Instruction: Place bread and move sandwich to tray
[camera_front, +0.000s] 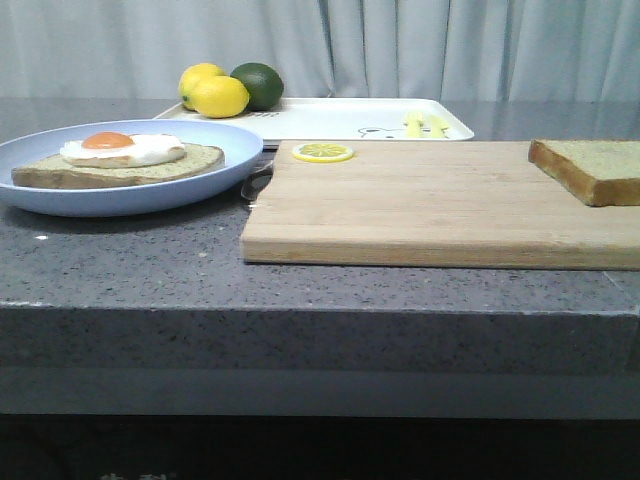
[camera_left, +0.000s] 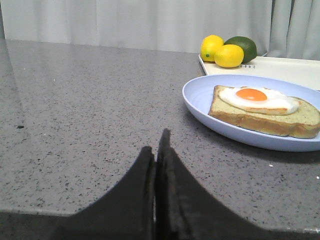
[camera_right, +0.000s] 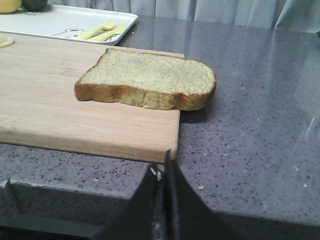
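Note:
The plain bread (camera_front: 592, 168) lies on the right end of the wooden cutting board (camera_front: 430, 215); it also shows in the right wrist view (camera_right: 150, 80), overhanging the board's corner. The sandwich (camera_front: 120, 160), an egg-topped slice, sits on the round pale-blue plate (camera_front: 60, 195) at the left; it also shows in the left wrist view (camera_left: 265, 107). The white tray (camera_front: 340, 120) lies behind the board. My left gripper (camera_left: 157, 145) is shut and empty, short of the plate. My right gripper (camera_right: 162, 167) is shut and empty, near the board's corner, short of the bread. Neither gripper shows in the front view.
Two lemons (camera_front: 215, 92) and a lime (camera_front: 258, 84) sit on the tray's far left corner. A yellow fork and spoon (camera_front: 425, 124) lie on the tray. A lemon slice (camera_front: 322, 152) rests on the board's far edge. Curtains hang behind the counter.

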